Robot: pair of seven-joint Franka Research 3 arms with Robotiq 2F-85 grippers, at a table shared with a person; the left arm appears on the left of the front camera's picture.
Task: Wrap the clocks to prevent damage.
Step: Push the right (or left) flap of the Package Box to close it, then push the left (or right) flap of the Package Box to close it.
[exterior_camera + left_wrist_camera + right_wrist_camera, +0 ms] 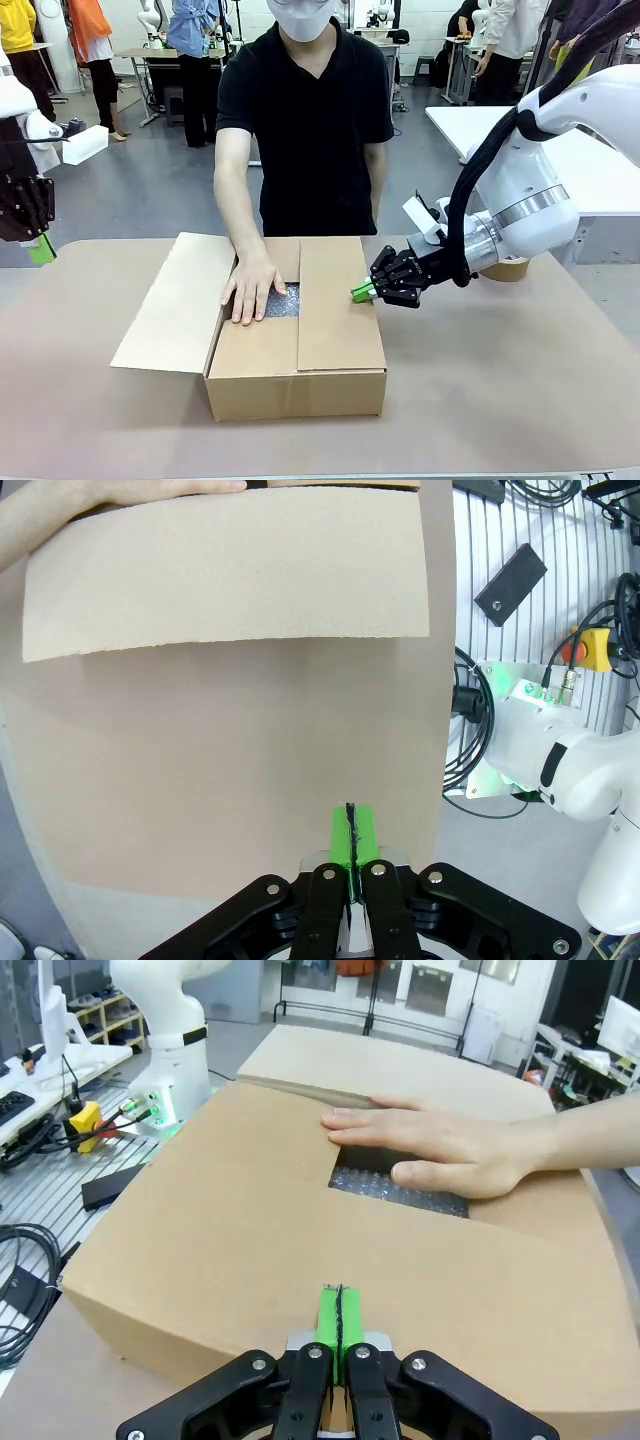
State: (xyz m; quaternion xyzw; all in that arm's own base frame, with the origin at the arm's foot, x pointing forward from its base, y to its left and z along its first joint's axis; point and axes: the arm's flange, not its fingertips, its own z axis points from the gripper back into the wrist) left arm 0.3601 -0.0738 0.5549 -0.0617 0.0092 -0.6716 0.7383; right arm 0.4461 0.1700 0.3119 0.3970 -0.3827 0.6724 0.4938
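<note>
By the box, right gripper pressed together (left gripper too, well apart), hand over bubble wrap

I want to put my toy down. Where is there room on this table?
The table is bare right of the cardboard box and left of its open flap, up to the left end effector. The box top is crowded: the person's hand and the right end effector are there.

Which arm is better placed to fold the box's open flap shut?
Left, probably. The open flap lies out on the left gripper's side, straight ahead in its wrist view. The right gripper sits shut at the already folded flap, with the person's hand between.
</note>
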